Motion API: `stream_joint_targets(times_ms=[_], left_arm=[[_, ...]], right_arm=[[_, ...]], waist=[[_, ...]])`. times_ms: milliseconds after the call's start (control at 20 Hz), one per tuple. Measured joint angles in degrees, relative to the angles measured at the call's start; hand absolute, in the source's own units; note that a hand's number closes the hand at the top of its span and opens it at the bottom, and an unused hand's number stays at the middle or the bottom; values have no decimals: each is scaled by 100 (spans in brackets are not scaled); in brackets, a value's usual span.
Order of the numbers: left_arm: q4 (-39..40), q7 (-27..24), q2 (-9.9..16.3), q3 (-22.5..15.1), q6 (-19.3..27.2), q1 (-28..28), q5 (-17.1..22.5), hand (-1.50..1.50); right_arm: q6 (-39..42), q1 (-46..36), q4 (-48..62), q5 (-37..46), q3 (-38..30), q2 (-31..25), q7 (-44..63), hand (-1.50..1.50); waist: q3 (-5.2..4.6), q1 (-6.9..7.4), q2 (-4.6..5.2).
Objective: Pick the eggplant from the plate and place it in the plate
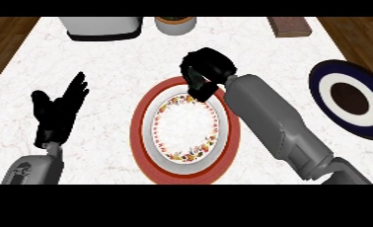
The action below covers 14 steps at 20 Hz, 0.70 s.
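Right hand [206, 73] curled over red-rimmed plate's [143, 122] far edge, contents hidden, left hand [59, 108] open, blue plate [320, 93] cropped

White marbled counter [94, 68] bears: red-rimmed floral plate [142, 132] just below the right hand [207, 70]; dark blue plate [320, 90] to its right; grey appliance [102, 27], cup [175, 24] and brown block [289, 26] beyond it.

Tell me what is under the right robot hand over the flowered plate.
The right robot hand is curled above the far rim of the flowered plate, which rests on a red plate. Whatever its fingers enclose is hidden; no eggplant shows anywhere.
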Motion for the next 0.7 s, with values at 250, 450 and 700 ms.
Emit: stream_joint_targets(times_ms=[250, 450, 700], left_arm=[[3, 5, 42, 55, 23, 40, -1, 0], [-9, -19, 16, 42, 37, 2, -15, 0], [-60, -115, 38, 58, -11, 37, -9, 0]], right_arm=[[-1382, -79, -664, 69, -169, 437, 1303, 150], [-2234, 36, -1260, 135, 27, 555, 2531, 150], [-3134, 404, -2099, 519, 619, 607, 4226, 150]], waist=[[-3, -94, 6], [-7, -25, 108], [-6, 31, 223]])
